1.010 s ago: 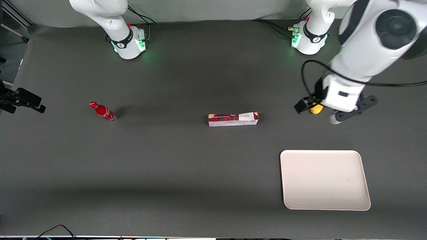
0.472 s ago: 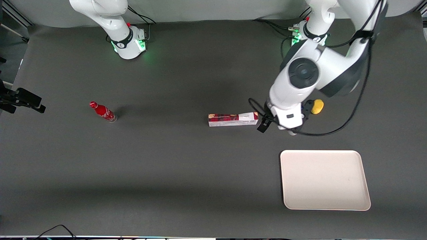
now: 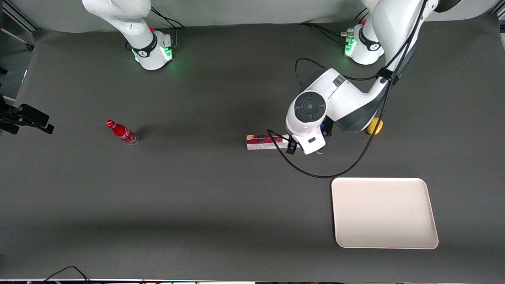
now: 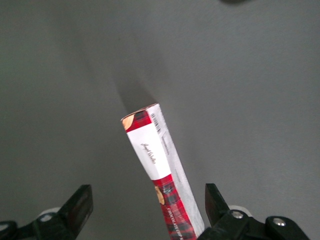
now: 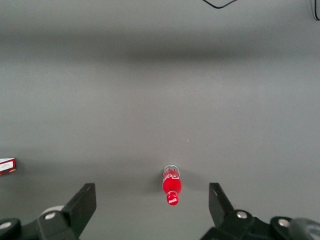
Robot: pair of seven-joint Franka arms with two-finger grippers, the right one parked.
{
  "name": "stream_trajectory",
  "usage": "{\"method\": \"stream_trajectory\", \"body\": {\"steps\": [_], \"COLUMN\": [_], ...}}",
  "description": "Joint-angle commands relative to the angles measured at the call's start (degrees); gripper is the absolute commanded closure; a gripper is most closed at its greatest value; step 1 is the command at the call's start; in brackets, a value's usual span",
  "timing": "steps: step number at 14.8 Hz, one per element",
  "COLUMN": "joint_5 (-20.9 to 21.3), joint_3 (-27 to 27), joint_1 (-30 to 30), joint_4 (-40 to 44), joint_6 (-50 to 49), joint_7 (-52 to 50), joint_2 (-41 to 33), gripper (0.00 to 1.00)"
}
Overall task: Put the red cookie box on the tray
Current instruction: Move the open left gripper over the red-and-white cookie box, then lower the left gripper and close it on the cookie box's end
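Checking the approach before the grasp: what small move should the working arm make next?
Probably shift further over the box and turn to line up with it while lowering: the hand hangs open above the red cookie box, fingers not yet lined up with its width, not touching. Closing comes after; the tray waits nearer the camera.

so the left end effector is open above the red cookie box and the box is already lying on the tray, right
Not quite. The red cookie box lies on the dark table, not on the tray, which sits apart and nearer the front camera; the front view shows this. The rest holds: in the left wrist view the end effector is open above the box.
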Motion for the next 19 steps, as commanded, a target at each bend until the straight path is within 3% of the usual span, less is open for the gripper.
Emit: {"method": "stream_trajectory", "body": {"steps": [1, 6, 9, 13, 19], "joint_5": [-1.03, 0.81, 8.26, 13.55, 13.82], "joint_3": [-0.26, -0.44, -0.52, -0.52, -0.35], "joint_1": [-0.48, -3.56, -4.97, -4.88, -4.53], "joint_4": [-5.34, -6.05, -6.06, -5.62, -5.26], "joint_6": [6.4, 12.4, 14.78, 15.04, 17.76], "joint_7": [-5.34, -14.84, -20.81, -22.84, -26.44], "joint_2": [-0.81, 3.14, 6.48, 9.21, 11.49], "gripper": [0.0, 0.0, 0.0, 0.0, 0.0]}}
